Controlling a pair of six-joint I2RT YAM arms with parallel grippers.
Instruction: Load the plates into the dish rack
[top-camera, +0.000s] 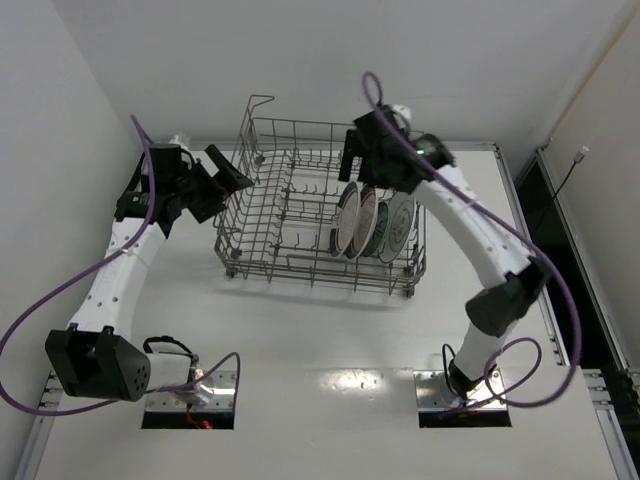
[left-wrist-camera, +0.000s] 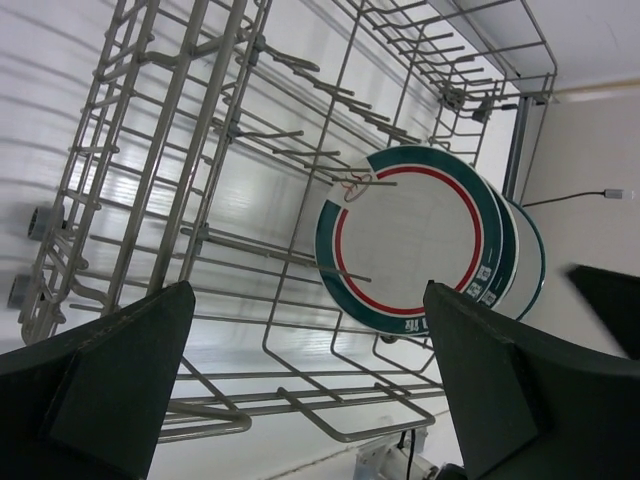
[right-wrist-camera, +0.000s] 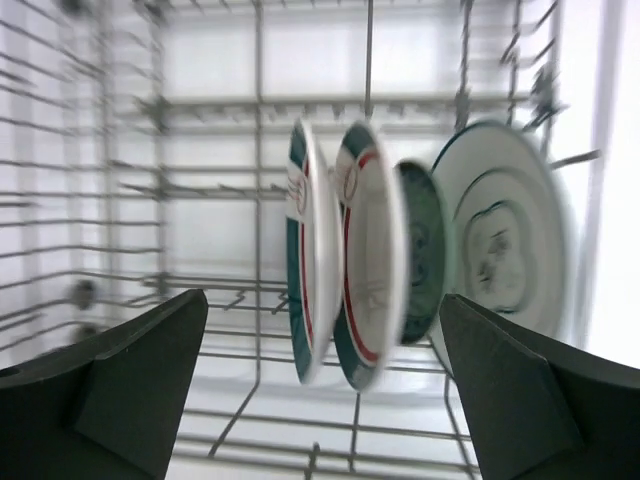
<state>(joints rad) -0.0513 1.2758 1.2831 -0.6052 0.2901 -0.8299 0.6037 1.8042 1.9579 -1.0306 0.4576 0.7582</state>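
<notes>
When looking down from above, find the dish rack (top-camera: 290, 262) mid-table, long side running across, raised handle loop (top-camera: 251, 100) at its far left corner; open tabletop (top-camera: 330, 340) on every side, widest on the near side toward the arm bases, narrower along the far wall.

Packed on edge between the tines at the rack's right end: four plates (top-camera: 375, 225), faces parallel, rims close together; from the left, a white plate with green-and-red rim (top-camera: 345, 222), a second like it (top-camera: 366, 220), the smaller teal plate (top-camera: 386, 228), then the pale grey plate (top-camera: 405, 222) nearest the rack's right wall; open room among bare upright tines across the left part of the rack.

Right gripper (top-camera: 352, 165) above the rack's far rim, just over the plates; fingers (right-wrist-camera: 110, 390) spread wide, gripping nothing; in the wrist view, one finger low in each corner, all four plate rims beyond and between, no contact.

Left gripper (top-camera: 230, 185) outside the rack's left wall, near its top edge, not touching; fingers (left-wrist-camera: 110, 385) wide apart, nothing held; through the wire from there, the first white plate face-on, the second rim showing just behind it.
</notes>
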